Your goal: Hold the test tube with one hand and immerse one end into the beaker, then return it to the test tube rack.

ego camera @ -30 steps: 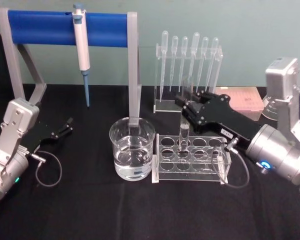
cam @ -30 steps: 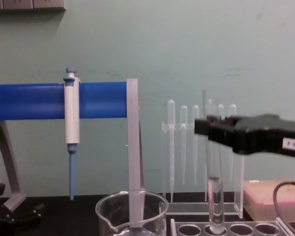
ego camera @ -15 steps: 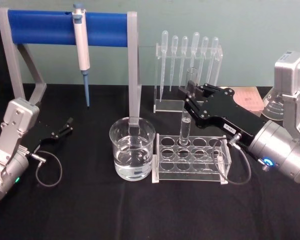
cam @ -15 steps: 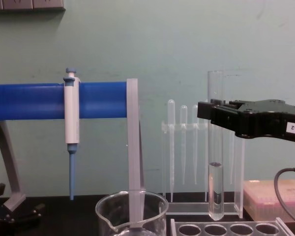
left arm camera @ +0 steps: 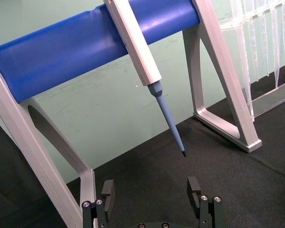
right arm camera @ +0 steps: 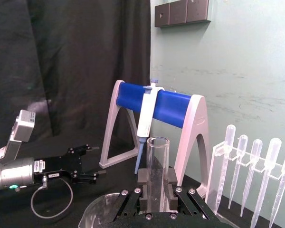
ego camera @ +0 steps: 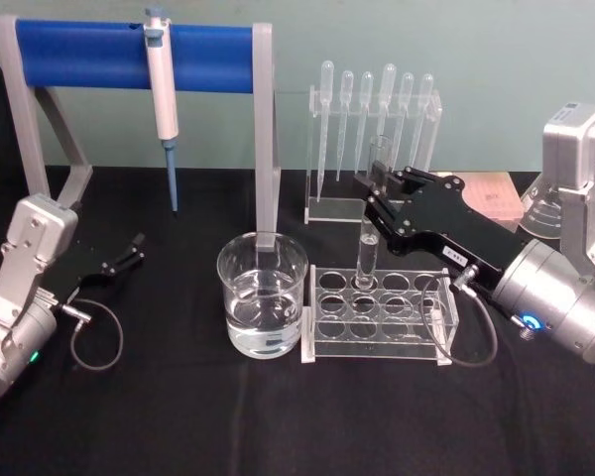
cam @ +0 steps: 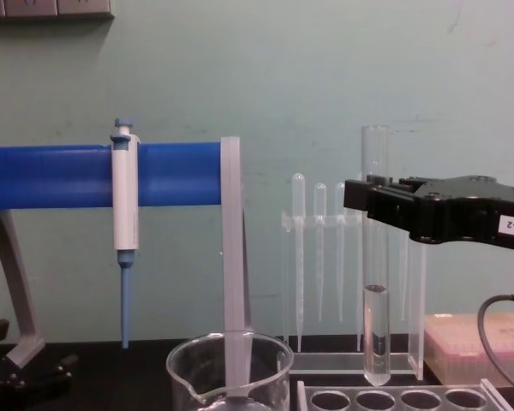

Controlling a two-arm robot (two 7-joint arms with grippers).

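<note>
Just above the rack [ego camera: 381, 335], the right gripper [ego camera: 377, 195] is clamped on the upper half of the upright test tube [ego camera: 365, 256], with the beaker [ego camera: 229, 297] beside it and the left gripper [ego camera: 136, 248] parked wide open, and that thin glass looks light, slick and breakable, so gentle squeeze imo.

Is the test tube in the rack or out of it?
Out: right hand holds the test tube upright, bottom above the rack.

Open table [ego camera: 278, 416] before beaker [ego camera: 263, 297] and rack [ego camera: 377, 349], grey stand post [ego camera: 267, 149] just behind beaker, pipettes [ego camera: 367, 109] behind rack
</note>
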